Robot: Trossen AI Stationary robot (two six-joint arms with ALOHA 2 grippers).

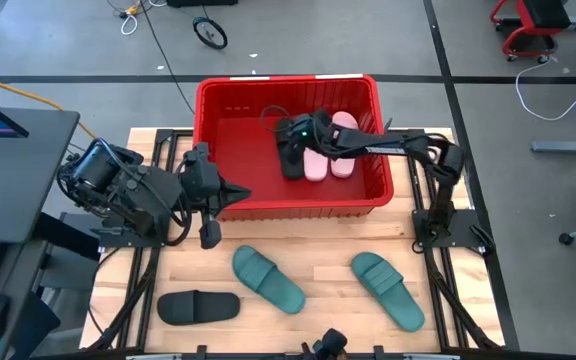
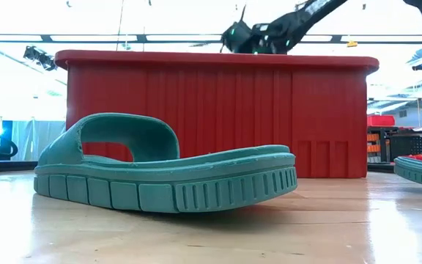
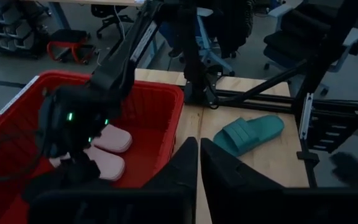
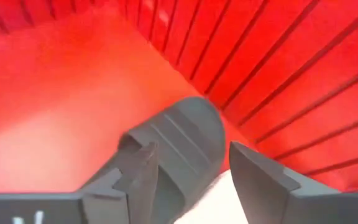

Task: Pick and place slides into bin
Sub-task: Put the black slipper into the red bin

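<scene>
The red bin (image 1: 290, 140) stands at the far middle of the wooden table (image 1: 318, 265), and three slides already lie inside it toward its right half: two pale pink slides (image 1: 328, 150) side by side and a black slide (image 1: 293, 160) just left of them. The right gripper (image 1: 303, 132) reaches in over the bin's right rim and hovers above the black slide; in the right wrist view its fingers (image 4: 143, 177) stand apart on either side of the dark sandal (image 4: 179, 146), which lies on the bin floor close to the ribbed wall, and they do not pinch it. The left gripper (image 1: 236, 192) waits high above the bin's near left corner, pointing to the right; in the left wrist view its two dark fingers (image 3: 185, 171) are nearly together with only a thin gap and hold nothing. On the near part of the table lie three more slides: a second black slide (image 1: 199, 306) at the near left, a teal green slide (image 1: 267, 278) in the middle, and another teal green slide (image 1: 388, 289) to the right, all well apart from each other. In the low view the middle teal sandal (image 2: 160, 172) rests flat on the wood in front of the bin wall (image 2: 218, 121).
</scene>
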